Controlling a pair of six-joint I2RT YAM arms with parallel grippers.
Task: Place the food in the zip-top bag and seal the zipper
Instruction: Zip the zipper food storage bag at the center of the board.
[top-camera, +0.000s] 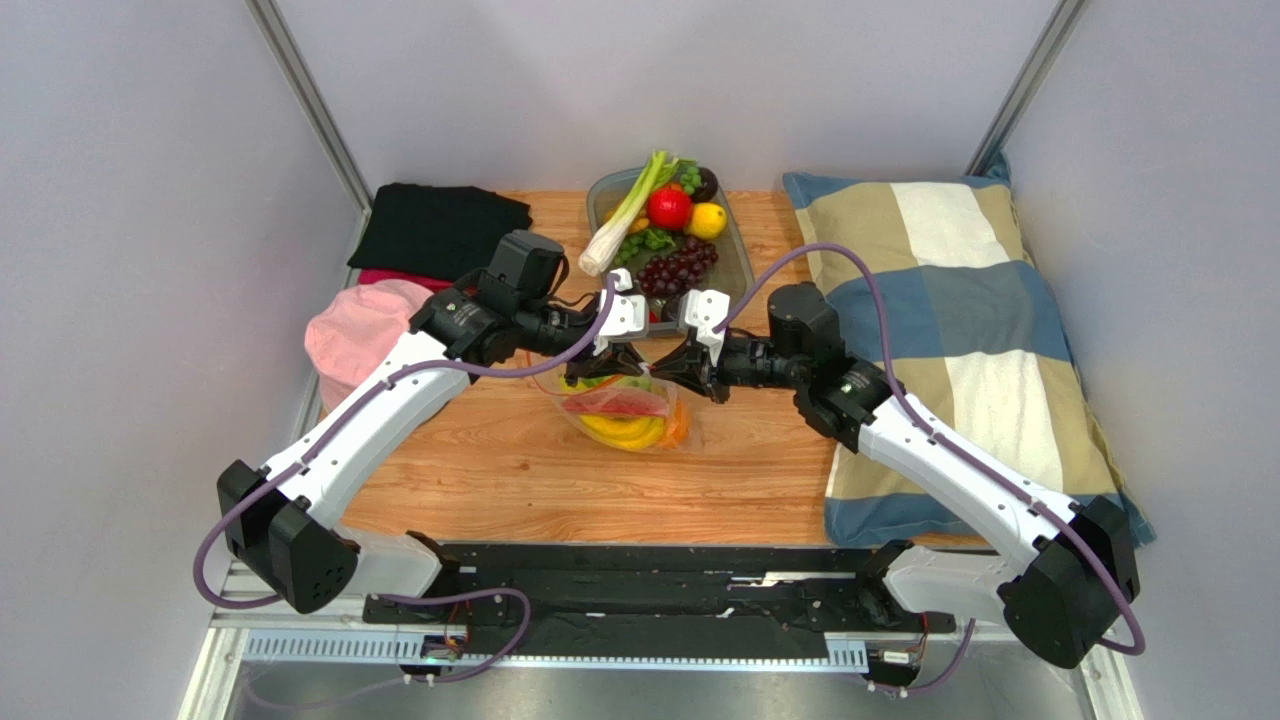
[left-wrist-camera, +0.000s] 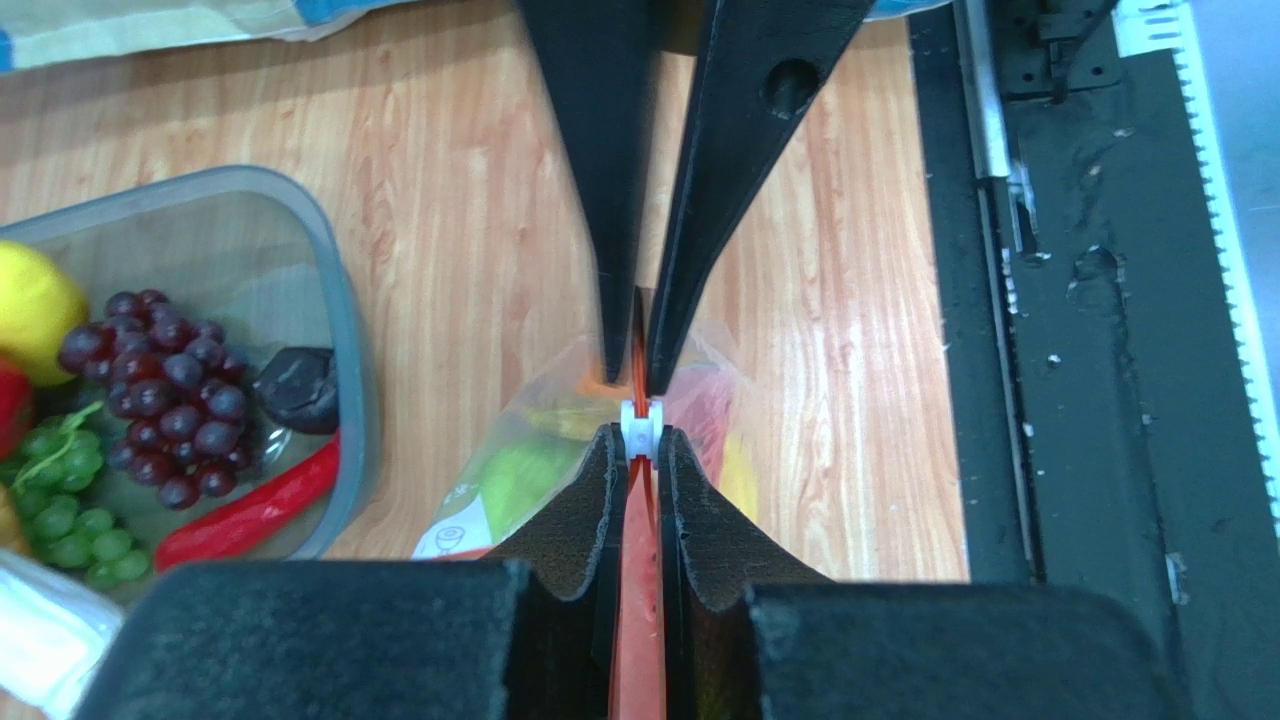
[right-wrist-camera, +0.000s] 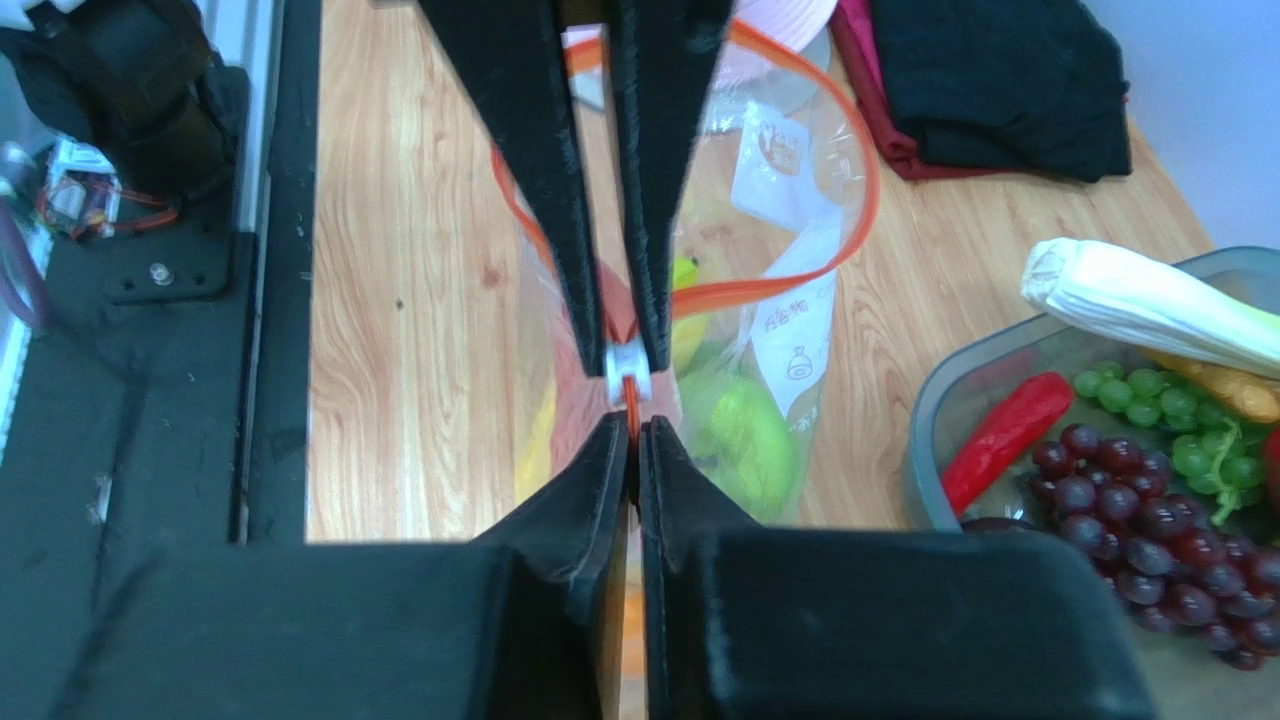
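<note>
Orange-red zipper (left-wrist-camera: 639, 600) runs left–right — pinched tight by left claw (left-wrist-camera: 639, 444) and right claw (right-wrist-camera: 630, 429).

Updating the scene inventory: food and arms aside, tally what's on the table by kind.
Cloths: 2, black cloth over red cloth
Pink hat: 1
Pillow: 1
Grey tray: 1
Zip-top bag: 1
Total: 6

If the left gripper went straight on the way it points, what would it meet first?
Likely the white slider on the zipper, right ahead of the left gripper; just beyond it the right gripper faces back. Both look shut on the zipper.
</note>
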